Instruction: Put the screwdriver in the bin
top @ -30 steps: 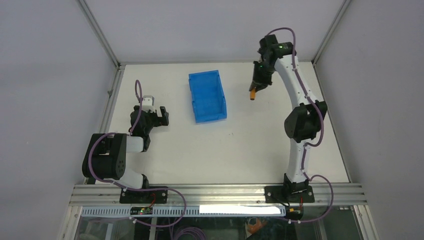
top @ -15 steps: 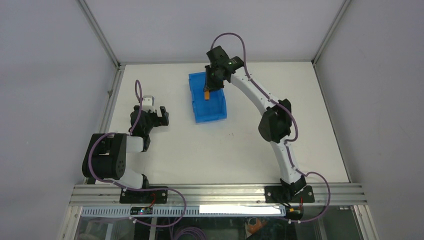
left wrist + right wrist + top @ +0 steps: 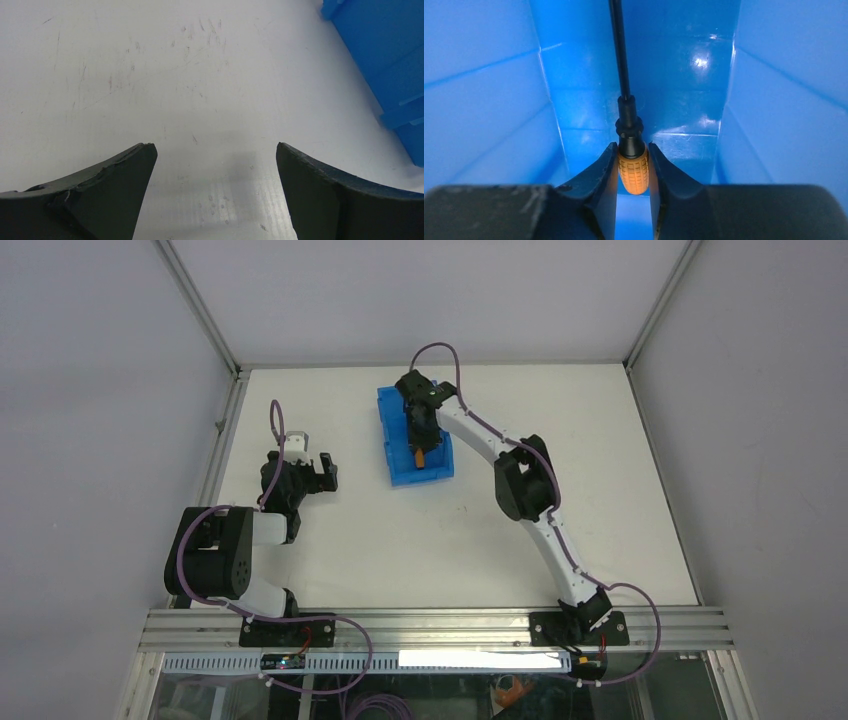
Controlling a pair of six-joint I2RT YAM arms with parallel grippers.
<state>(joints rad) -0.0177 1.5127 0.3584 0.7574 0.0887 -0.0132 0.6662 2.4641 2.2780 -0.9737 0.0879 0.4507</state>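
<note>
Right pincer [image 3: 632, 148] clamps screwdriver [image 3: 633, 175] inside bin [image 3: 484, 100] (seen from wrist and top); left pincer [image 3: 215, 148] gapes.

Legible text: none | Labels, brands: none readable | Numbers, signs: none readable | Views checked: top external, left wrist, right wrist

Left jaws spread wide; right jaws clamped.
</note>
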